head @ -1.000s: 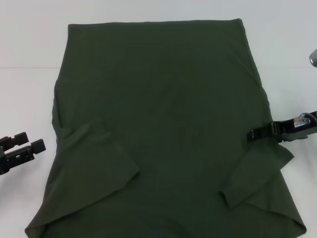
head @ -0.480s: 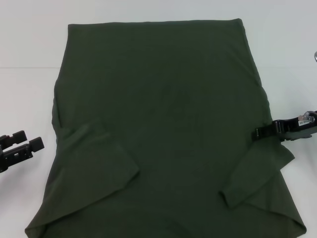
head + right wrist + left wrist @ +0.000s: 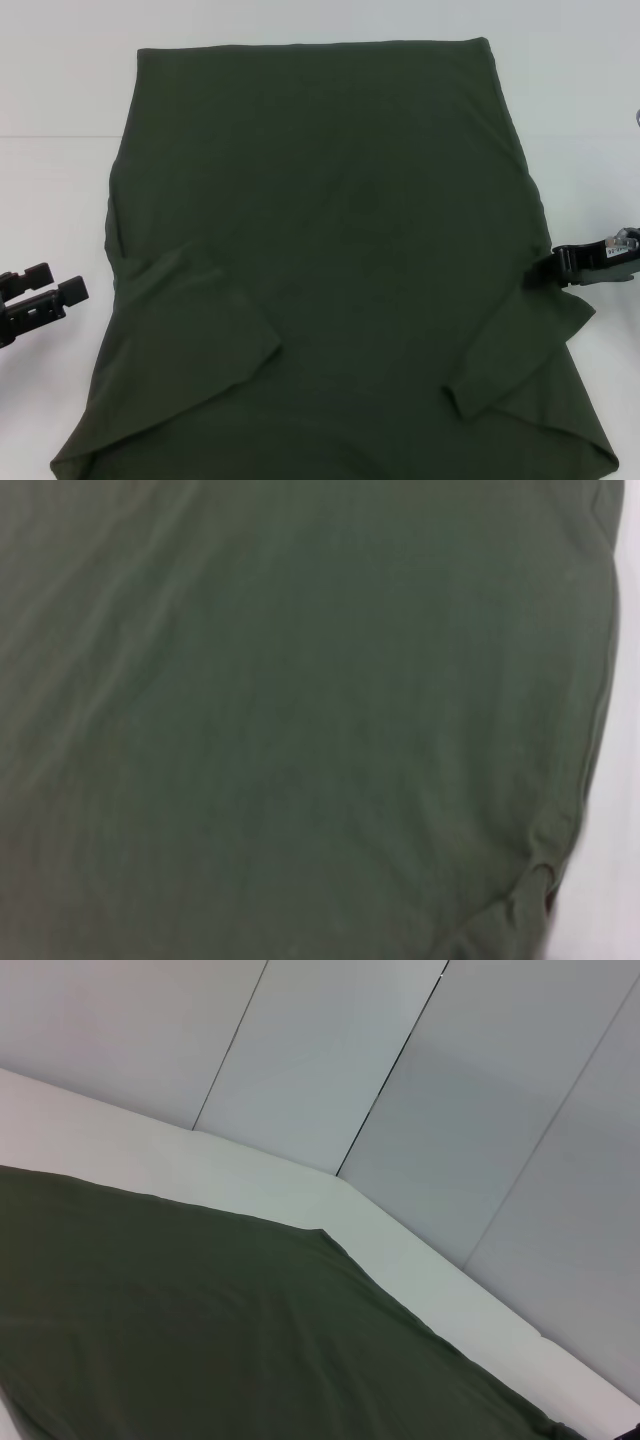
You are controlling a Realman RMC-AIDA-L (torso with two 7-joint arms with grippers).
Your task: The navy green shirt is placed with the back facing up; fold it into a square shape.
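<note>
Navy green shirt [image 3: 330, 260] lies flat on the white table [image 3: 60, 90], plain side up, covering most of the middle of the work area. Near edge runs out of the head view. Both short sleeves are folded inward onto the body: left sleeve [image 3: 195, 325] forms a flap on the near left, right sleeve [image 3: 520, 345] a flap on the near right.

Left gripper [image 3: 45, 285] sits on the near left, over bare table, just beside the shirt's left edge and clear of the cloth. Its two fingers stand apart with a wide gap, holding nothing.

Right gripper [image 3: 555, 265] is at the shirt's right edge, at the level of the right sleeve fold, tip meeting the cloth margin. Cannot tell whether its fingers are parted or closed.

Far hem lies straight across the table. Left wrist view: shirt [image 3: 200, 1330] flat on table, grey panelled wall [image 3: 400, 1080] behind. Right wrist view: filled by shirt fabric [image 3: 300, 720], with a strip of table along one edge.
</note>
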